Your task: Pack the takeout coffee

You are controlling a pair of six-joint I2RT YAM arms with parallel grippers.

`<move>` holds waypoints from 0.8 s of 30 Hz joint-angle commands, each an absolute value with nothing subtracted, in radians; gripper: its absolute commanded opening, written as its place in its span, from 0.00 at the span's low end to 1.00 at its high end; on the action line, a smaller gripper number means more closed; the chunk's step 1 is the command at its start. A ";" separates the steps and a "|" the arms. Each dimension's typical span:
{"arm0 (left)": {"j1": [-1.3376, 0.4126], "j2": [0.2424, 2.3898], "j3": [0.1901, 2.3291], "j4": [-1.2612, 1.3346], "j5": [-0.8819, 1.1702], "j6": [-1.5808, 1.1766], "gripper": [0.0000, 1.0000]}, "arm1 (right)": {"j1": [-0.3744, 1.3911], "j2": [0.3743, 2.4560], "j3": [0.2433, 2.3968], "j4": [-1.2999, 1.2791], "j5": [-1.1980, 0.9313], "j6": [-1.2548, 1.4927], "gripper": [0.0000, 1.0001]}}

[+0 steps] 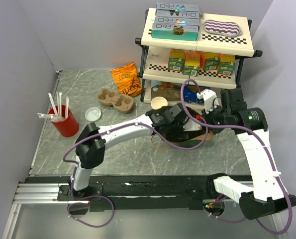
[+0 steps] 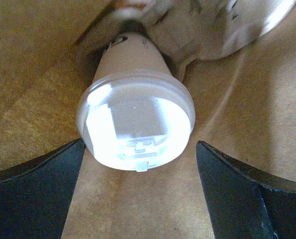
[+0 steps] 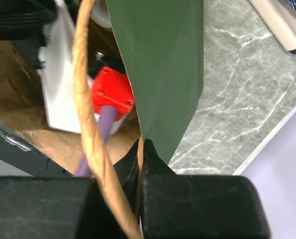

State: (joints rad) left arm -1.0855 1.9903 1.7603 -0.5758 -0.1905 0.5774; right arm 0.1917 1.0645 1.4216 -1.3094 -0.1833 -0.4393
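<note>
1. While left gripper hangs wide open, takeout coffee, lid on, sits between its fingers inside paper bag
2. Right gripper pinched tight on paper bag rim; paper bag right of bench centre

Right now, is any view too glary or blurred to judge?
Left wrist: glare blows out the sip lid. Right wrist: right end effector fingers and twisted paper handle are clear enough up close. Top external: evenly lit, sharp.
</note>
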 commanded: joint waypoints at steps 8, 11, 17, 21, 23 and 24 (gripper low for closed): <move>-1.051 1.809 1.821 -0.627 -0.040 0.457 0.99 | 0.170 1.052 1.447 -1.342 -0.123 -0.474 0.00; -1.051 1.802 1.818 -0.656 -0.031 0.457 0.99 | 0.169 1.054 1.451 -1.342 -0.118 -0.476 0.00; -1.042 1.732 1.769 -0.687 0.096 0.474 1.00 | 0.167 1.065 1.473 -1.365 -0.123 -0.503 0.00; -1.040 1.710 1.755 -0.704 0.210 0.468 0.99 | 0.166 1.074 1.474 -1.361 -0.135 -0.523 0.00; -1.040 1.723 1.767 -0.729 0.218 0.459 0.99 | 0.166 1.078 1.473 -1.355 -0.137 -0.531 0.00; -1.042 1.729 1.779 -0.741 0.224 0.457 1.00 | 0.164 1.083 1.476 -1.353 -0.138 -0.532 0.00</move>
